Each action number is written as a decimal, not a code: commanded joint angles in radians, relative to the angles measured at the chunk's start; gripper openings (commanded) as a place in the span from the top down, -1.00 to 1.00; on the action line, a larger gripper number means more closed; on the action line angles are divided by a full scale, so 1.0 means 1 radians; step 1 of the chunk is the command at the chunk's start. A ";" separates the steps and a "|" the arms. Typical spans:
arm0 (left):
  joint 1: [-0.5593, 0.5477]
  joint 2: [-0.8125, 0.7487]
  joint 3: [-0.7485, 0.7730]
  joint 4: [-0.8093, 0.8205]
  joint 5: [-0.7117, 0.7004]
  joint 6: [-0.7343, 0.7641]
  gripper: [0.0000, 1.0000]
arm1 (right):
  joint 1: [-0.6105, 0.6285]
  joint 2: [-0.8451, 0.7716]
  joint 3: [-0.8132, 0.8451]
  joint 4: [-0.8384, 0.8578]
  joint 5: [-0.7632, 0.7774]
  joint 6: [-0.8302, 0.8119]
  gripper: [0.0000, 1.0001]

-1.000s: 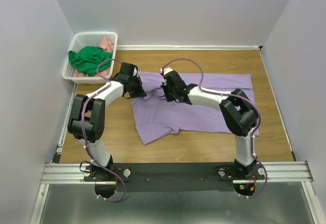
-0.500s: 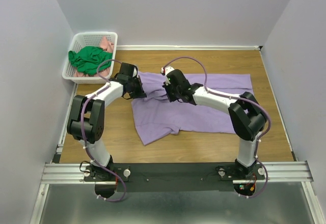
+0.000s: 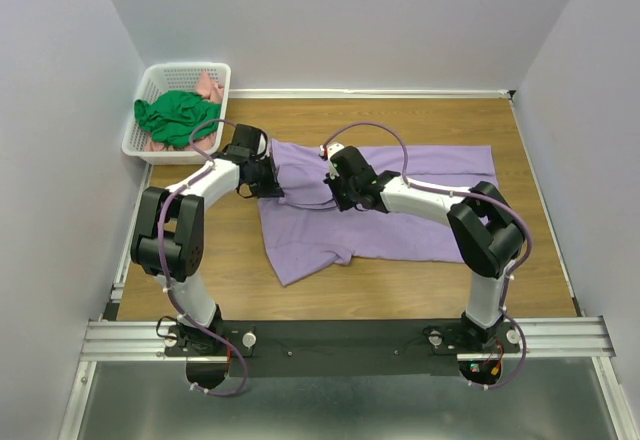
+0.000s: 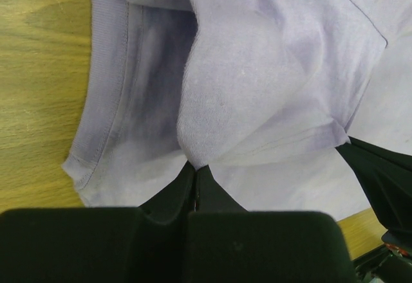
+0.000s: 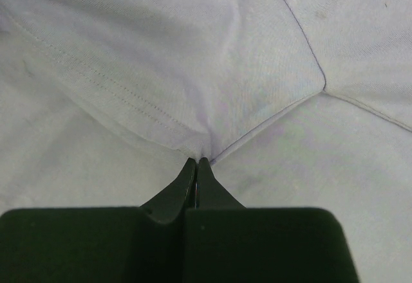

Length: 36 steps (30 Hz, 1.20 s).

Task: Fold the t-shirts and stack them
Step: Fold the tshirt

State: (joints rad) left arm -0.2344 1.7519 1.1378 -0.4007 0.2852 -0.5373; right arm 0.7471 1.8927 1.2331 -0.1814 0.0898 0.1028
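Note:
The large lavender t-shirt (image 3: 420, 210) lies spread across the wooden table. My left gripper (image 3: 268, 184) is at the shirt's far-left part, shut on a raised fold of the lavender cloth (image 4: 257, 71); the closed tips (image 4: 196, 166) pinch the fold's point beside a hemmed edge. My right gripper (image 3: 338, 190) is over the shirt's upper middle, shut on a pinch of the cloth (image 5: 193, 58) where a stitched hem and a seam meet at the tips (image 5: 196, 161). A green t-shirt (image 3: 172, 117) and a salmon-pink one (image 3: 207, 87) lie crumpled in the basket.
A white lattice basket (image 3: 148, 80) stands at the table's far-left corner, against the wall. Grey walls close in the table on the left, back and right. Bare wood (image 3: 220, 260) shows in front of and left of the shirt.
Both grippers stay shut on the lavender shirt. The right arm's elbow has swung outward to the right and its gripper has shifted slightly nearer. The left gripper has edged a little nearer.

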 commanded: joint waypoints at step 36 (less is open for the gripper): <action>0.018 0.052 0.187 0.108 -0.158 -0.089 0.57 | -0.664 -0.130 -0.060 -0.059 -0.048 0.228 -0.02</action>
State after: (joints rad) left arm -0.2035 1.7046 1.2549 -0.3412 0.1772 -0.6216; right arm 0.1596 1.7405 1.1786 -0.2157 0.0757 0.2478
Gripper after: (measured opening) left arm 0.268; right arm 0.524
